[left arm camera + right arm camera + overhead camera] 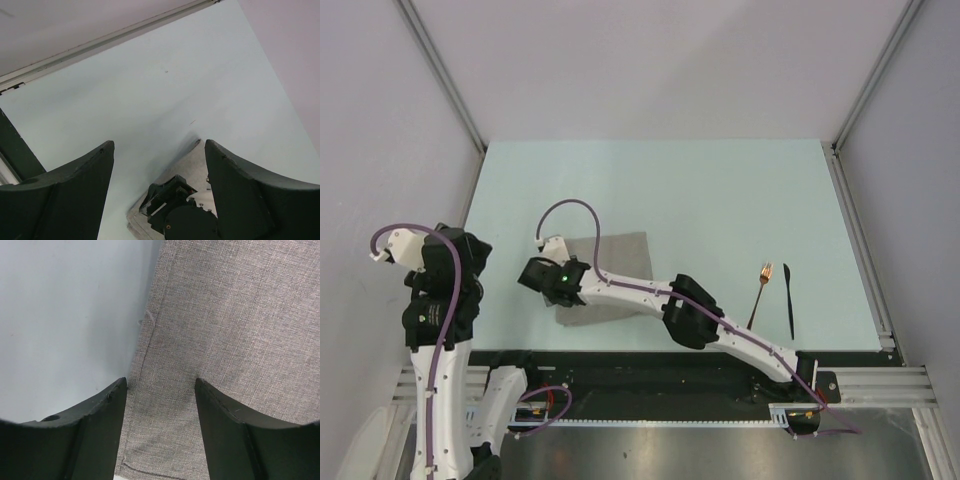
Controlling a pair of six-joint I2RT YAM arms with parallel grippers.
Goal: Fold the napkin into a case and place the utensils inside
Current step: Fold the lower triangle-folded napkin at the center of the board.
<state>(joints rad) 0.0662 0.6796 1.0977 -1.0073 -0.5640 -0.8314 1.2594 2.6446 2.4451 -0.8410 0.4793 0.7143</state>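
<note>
left gripper (pixel 159 144): jaws wide apart, nothing between them. Hangs above the table's left side, clear of the cloth.
left arm: folded up at the left edge of the table (pixel 670 190), well apart from the napkin and cutlery.
right gripper (pixel 161 381): jaws apart, not clamped on anything. It straddles the napkin's stitched left hem, with one finger (pixel 85 440) over bare table and the other finger (pixel 240 440) over cloth. Can't tell if the tips touch the fabric.
right arm: reaches diagonally from its base at lower right across to the napkin's left side, and covers the cloth's near part in the top view.
napkin (pixel 625 250): lies flat on the table, left of centre, and looks smooth with no bunching. Grey-beige weave, with the hem seam running along the left edge and turning at the near corner in the right wrist view (pixel 240 315). Can't tell if it's a single layer or already doubled. No pocket shape visible.
left wrist view: catches the napkin's near-left corner (pixel 192 157) with the right gripper's black body (pixel 172 200) sitting on or just above it.
fork (pixel 760 292): copper-orange, on bare table right of the napkin, tines toward the far side, slightly tilted. Well apart from the cloth.
black utensil (pixel 788 300): thin, just right of the fork, roughly parallel to it and not touching it.
utensils vs napkin: both outside the cloth, with the right arm's forearm between them and it.
</note>
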